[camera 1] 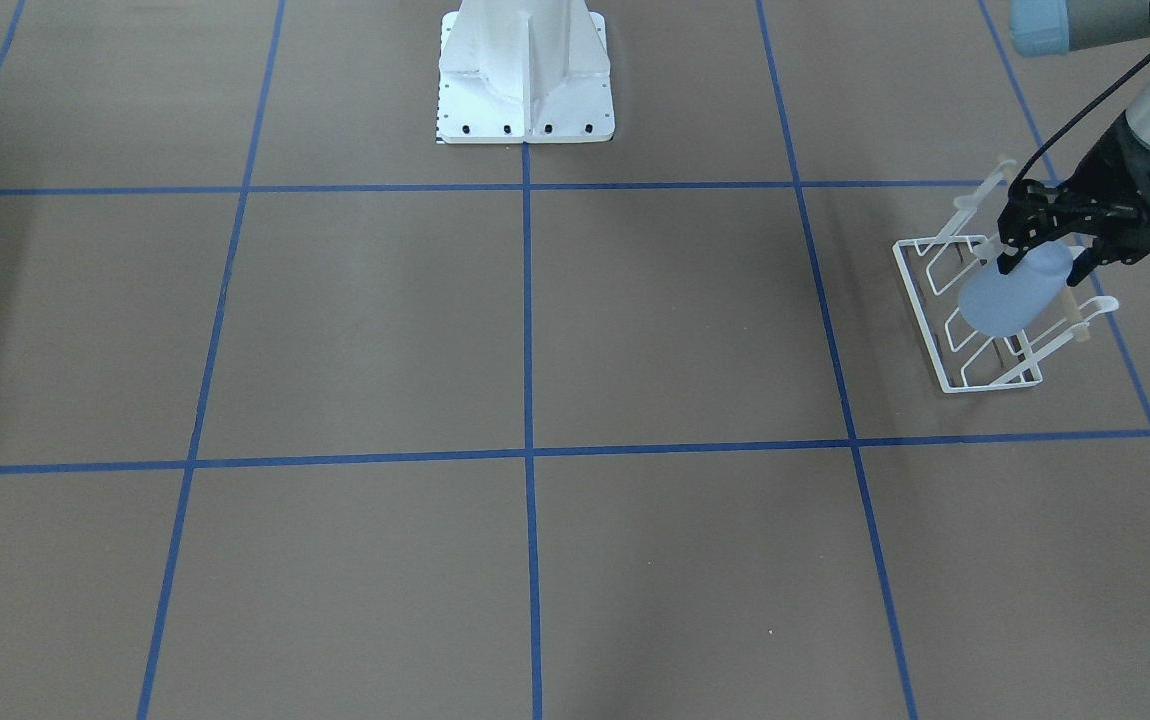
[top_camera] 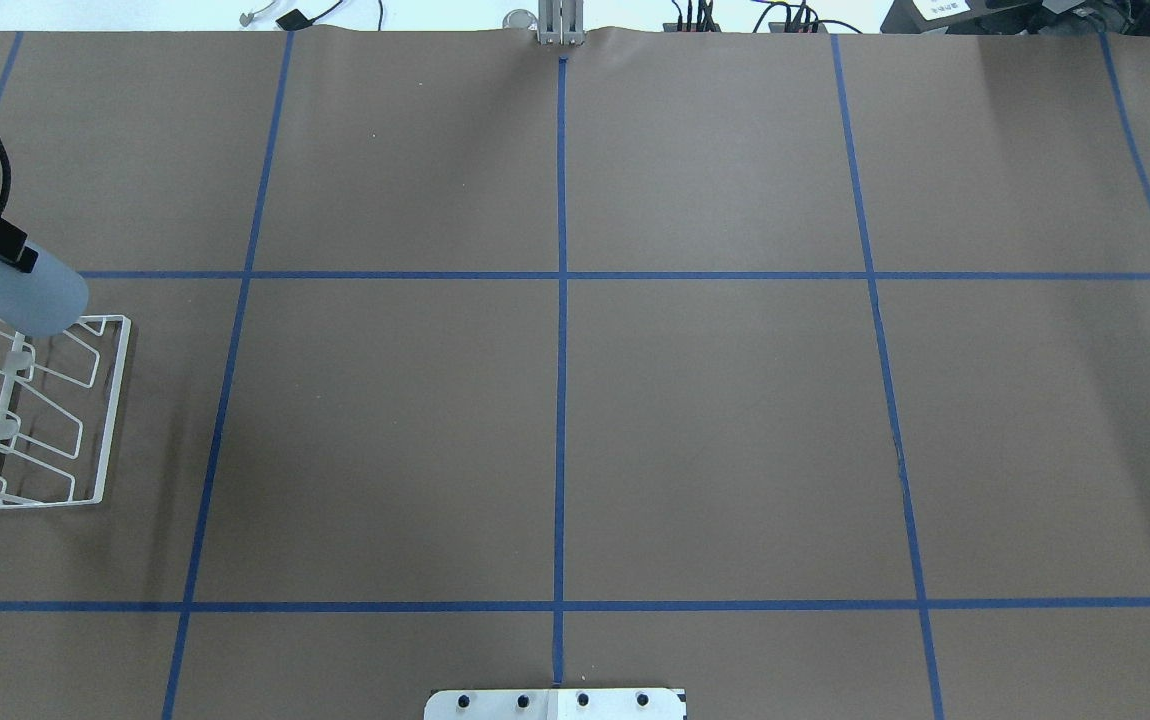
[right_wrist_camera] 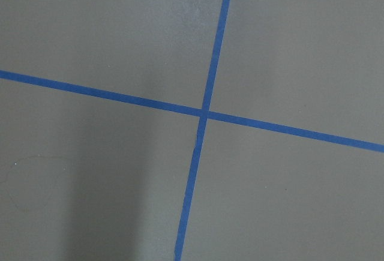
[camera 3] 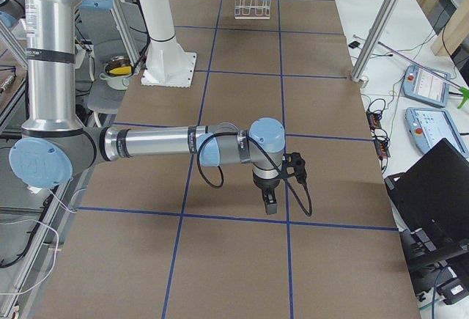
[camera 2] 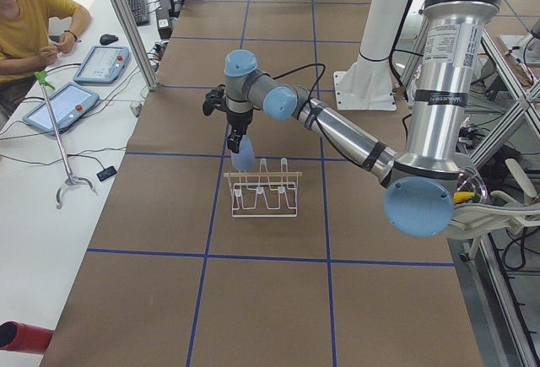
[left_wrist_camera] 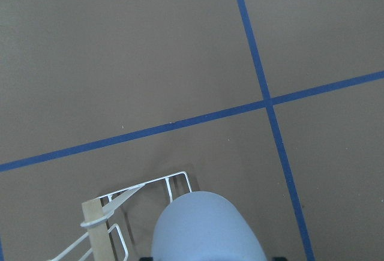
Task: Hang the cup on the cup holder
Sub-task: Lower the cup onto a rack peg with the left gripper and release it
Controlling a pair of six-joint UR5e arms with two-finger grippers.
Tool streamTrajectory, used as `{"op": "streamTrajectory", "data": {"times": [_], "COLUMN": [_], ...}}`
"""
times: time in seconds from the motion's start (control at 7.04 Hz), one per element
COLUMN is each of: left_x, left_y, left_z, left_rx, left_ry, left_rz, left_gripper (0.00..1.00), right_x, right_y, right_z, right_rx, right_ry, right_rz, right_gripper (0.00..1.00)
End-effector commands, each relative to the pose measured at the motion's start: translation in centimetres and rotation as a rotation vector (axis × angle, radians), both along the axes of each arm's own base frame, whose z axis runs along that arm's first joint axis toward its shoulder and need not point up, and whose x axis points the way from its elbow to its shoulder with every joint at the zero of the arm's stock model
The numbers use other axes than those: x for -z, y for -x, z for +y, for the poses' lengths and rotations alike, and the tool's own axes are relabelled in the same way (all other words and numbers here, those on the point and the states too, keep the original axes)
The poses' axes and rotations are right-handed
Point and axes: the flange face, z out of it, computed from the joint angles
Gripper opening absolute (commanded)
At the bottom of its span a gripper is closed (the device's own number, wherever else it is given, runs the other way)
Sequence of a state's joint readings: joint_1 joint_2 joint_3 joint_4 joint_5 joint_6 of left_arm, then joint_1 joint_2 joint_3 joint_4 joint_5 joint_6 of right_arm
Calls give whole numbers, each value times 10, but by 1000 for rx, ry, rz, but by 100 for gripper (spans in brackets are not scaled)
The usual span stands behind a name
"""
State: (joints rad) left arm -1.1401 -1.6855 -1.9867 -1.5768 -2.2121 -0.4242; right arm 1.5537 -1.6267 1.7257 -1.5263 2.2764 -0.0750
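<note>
Front view: the left hand (camera 1: 1043,268) was clamped on the cup (camera 1: 1010,295), which was held tilted over the cup holder (camera 1: 920,315) at the rack's end farthest from the robot.

Overhead: whether a prong was already inside couldn't be told. The cup's mouth should be lined up w/ the prong's slant, slid down it, and let go only once seated.

Right-side view: the right hand (camera 3: 270,202) was hung over the worktop (camera 1: 685,330), well apart; its opening couldn't be told.

Counted: 1 cup, 1 holder, 2 hands.

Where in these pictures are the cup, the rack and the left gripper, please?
cup (camera 1: 1007,298), front-facing view, middle of its pale blue side.
rack (top_camera: 114,400), overhead view, outer wire of its base.
left gripper (camera 1: 1040,272), front-facing view, midway between its fingertips, around the cup.
</note>
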Motion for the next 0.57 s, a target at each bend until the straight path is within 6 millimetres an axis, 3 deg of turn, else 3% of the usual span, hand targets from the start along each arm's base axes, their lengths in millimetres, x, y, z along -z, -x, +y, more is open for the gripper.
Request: {"op": "streamTrajectory", "data": {"times": [0.0,0.14,0.43], "left_x": [-27,-47,-55], "left_y": [-9,-16,-27], "left_z": [-19,-26,-25], "left_rx": [0,-2,-13], "left_ry": [-2,-6,-6], "left_rz": [1,6,12], "left_gripper": [0,0,0], "right_x": [0,0,0], "right_y": [1,1,1], "right_z": [0,0,-1], "right_rx": [-1,0,-2], "right_ry": [3,2,2], "right_rz": [0,0,1], "right_gripper": [100,100,100]}}
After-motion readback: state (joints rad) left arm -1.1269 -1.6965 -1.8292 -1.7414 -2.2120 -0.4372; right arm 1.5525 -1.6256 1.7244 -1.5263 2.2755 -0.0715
